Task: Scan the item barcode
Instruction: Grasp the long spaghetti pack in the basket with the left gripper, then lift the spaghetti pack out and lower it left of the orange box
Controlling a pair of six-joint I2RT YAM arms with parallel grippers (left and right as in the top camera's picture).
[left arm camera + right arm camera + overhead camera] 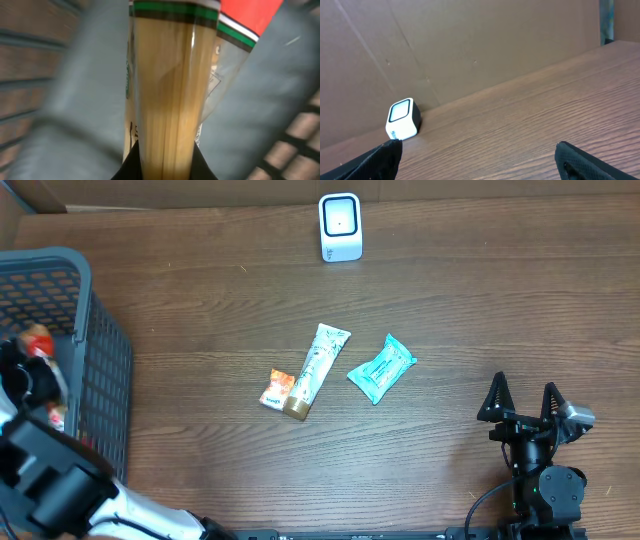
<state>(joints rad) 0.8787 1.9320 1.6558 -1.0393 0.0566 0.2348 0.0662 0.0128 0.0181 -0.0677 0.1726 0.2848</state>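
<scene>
**Grasp of the item, before presentation to the scanner.** The left pincer [164,167] is closed on a pasta pack [165,85], the clear sleeve of long strands running up between its dark fingertips. The pack lies inside the basket [100,350] at the counter's [200,300] left edge. The right pincer [525,405] stands wide open and empty near the front right corner. The scanner [340,225] sits at the middle of the far edge, its window facing the front edge.

*Doing the step well (judgement):* lift straight up until the long pack clears the basket wall. The grip looks to be near one end, so the free length may swing or sag; a slow carry would keep it steady. The pack should then be turned so its barcode faces the scanner window.

*Hidden or unclear:* no barcode shows in any view; a printed patch on the sleeve's right side is too blurred to read. From overhead the arm covers the grasp, and the other basket contents cannot be identified. The left wrist view cuts off both ends of the pack. A tube [315,370], a teal packet [381,367] and an orange packet [277,388] lie mid-counter, well apart from both pincers.
</scene>
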